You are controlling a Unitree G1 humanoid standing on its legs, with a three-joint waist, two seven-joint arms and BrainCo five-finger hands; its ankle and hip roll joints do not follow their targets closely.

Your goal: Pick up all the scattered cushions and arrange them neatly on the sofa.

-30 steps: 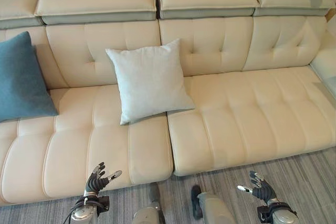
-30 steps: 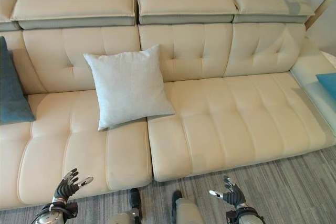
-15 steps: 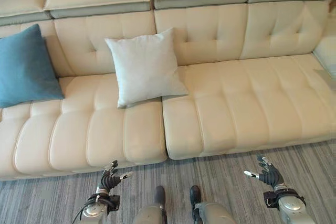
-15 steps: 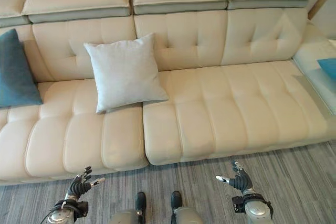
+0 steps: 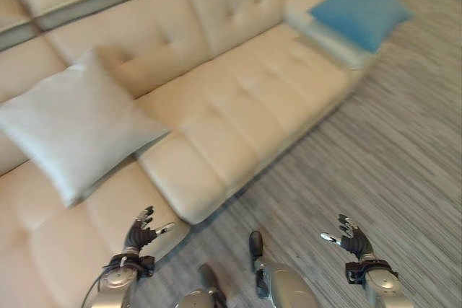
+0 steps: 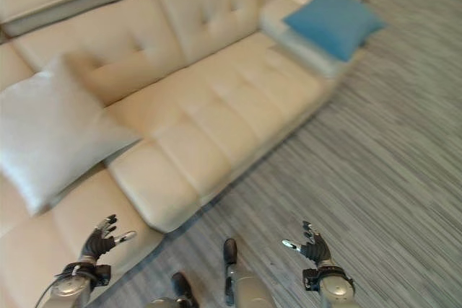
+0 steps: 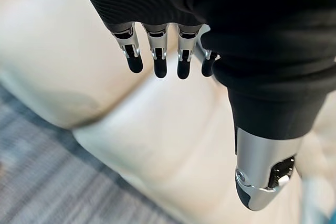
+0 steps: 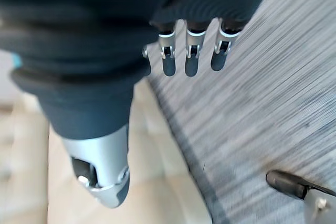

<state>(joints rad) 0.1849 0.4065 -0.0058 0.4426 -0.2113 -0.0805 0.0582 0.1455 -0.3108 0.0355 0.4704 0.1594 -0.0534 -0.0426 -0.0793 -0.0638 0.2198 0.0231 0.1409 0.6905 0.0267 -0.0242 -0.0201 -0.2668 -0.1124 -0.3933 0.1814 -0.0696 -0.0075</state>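
A pale grey cushion (image 5: 76, 124) leans against the backrest of the cream sofa (image 5: 238, 99) at the left. A blue cushion (image 5: 359, 11) lies on the sofa's far right end, on its pale armrest. My left hand (image 5: 138, 233) hovers low over the sofa's front edge, fingers relaxed and holding nothing. My right hand (image 5: 352, 237) hangs over the striped grey carpet, also open and empty. In the wrist views the left hand's fingers (image 7: 157, 56) and the right hand's fingers (image 8: 191, 51) are straight, with nothing between them.
Grey striped carpet (image 5: 375, 156) spreads to the right of the sofa. The sofa's long middle seat (image 6: 216, 106) lies between the two cushions.
The whole view has swung to the right: the blue cushion at the left has left the picture and a blue cushion on the right end has come in. Both hands stay low and open.
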